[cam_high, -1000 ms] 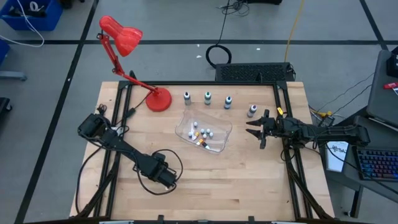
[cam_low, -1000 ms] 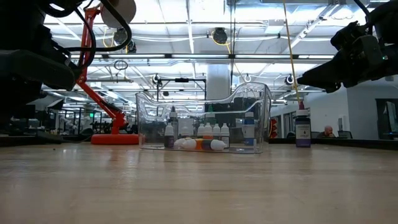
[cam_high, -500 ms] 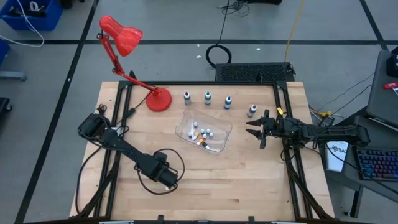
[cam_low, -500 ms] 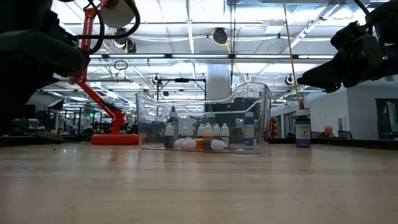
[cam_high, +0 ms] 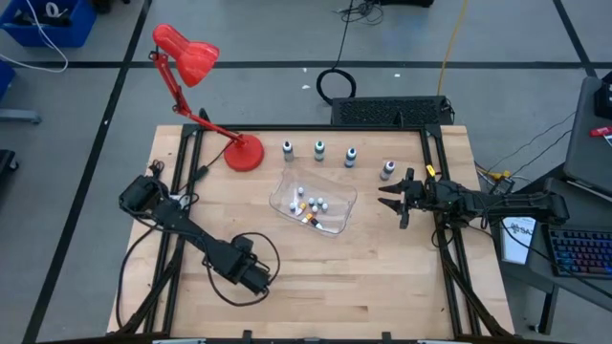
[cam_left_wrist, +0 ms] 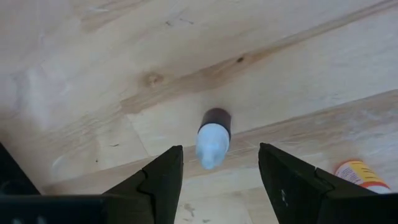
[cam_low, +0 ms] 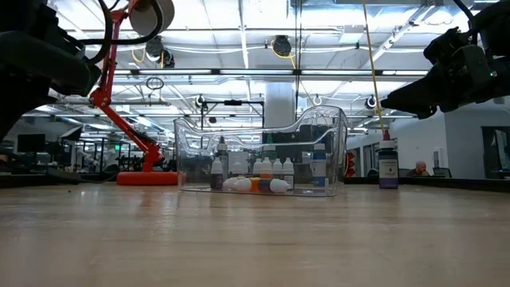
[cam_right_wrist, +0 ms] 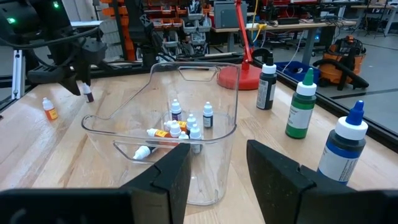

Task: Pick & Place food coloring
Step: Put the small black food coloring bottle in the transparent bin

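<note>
Below, pale-capped dropper bottle point(cam_left_wrist: 213, 137) on grainy wood point(cam_left_wrist: 298, 74)

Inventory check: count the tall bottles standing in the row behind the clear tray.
4, upright in a row behind the clear tray: dark bottle nearest the red lamp, then green bottle, blue bottle, purple bottle. None seem hidden.

Seen past two dark parted fingers point(cam_right_wrist: 177, 165): clear plastic bin point(cam_right_wrist: 217, 134) holding tiny pale-capped dropper bottles point(cam_right_wrist: 189, 127); beside it, upright black point(cam_right_wrist: 267, 81), green point(cam_right_wrist: 301, 107) and blue point(cam_right_wrist: 344, 149) bottles; red lamp base point(cam_right_wrist: 239, 76) behind.
</note>
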Robot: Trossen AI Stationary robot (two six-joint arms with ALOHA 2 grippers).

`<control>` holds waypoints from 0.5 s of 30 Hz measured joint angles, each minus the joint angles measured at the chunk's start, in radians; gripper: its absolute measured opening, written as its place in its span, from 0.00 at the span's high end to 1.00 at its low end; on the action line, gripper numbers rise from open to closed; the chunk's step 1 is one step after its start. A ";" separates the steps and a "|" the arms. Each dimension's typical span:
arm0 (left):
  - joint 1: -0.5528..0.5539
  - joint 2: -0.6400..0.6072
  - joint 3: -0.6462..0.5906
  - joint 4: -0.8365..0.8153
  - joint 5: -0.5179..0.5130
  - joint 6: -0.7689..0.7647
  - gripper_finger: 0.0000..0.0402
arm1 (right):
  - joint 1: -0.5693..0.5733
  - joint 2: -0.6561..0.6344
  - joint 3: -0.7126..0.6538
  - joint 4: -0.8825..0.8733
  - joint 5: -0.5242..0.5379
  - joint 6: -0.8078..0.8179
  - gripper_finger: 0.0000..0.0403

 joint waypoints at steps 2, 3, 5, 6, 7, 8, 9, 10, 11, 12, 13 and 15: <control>0.000 0.000 0.000 -0.001 -0.001 0.000 0.47 | 0.000 0.000 0.000 0.000 0.000 0.000 0.64; 0.000 0.000 0.000 -0.002 -0.002 0.000 0.47 | 0.000 0.000 0.000 0.000 0.000 0.000 0.64; 0.001 0.000 0.000 -0.002 -0.005 0.000 0.47 | 0.000 0.000 0.000 0.000 0.000 0.000 0.64; 0.000 0.000 0.000 -0.002 -0.005 0.000 0.47 | 0.000 0.000 0.000 0.000 0.000 0.000 0.64; 0.000 0.000 0.000 -0.002 -0.005 0.000 0.47 | 0.000 0.000 0.000 0.000 0.000 0.000 0.64; 0.000 0.000 0.000 -0.002 -0.005 0.000 0.47 | 0.000 0.000 0.000 0.000 0.000 0.000 0.64; 0.000 0.000 0.000 -0.002 -0.005 0.000 0.47 | 0.000 0.000 0.000 0.000 0.000 0.000 0.64; 0.000 0.000 0.000 -0.002 -0.005 0.000 0.47 | 0.000 0.000 0.000 0.000 0.000 0.000 0.64; 0.000 0.000 0.000 -0.002 -0.005 0.000 0.47 | 0.000 0.000 0.000 0.000 0.000 0.000 0.64; 0.000 0.000 0.000 -0.002 -0.005 0.000 0.47 | 0.000 0.000 0.000 0.000 0.000 0.000 0.64; 0.000 0.000 -0.001 -0.002 -0.006 0.001 0.47 | 0.000 0.000 0.000 0.000 0.000 0.000 0.64; 0.000 0.000 -0.001 -0.003 -0.016 0.001 0.47 | 0.000 0.000 0.000 0.000 0.000 0.000 0.64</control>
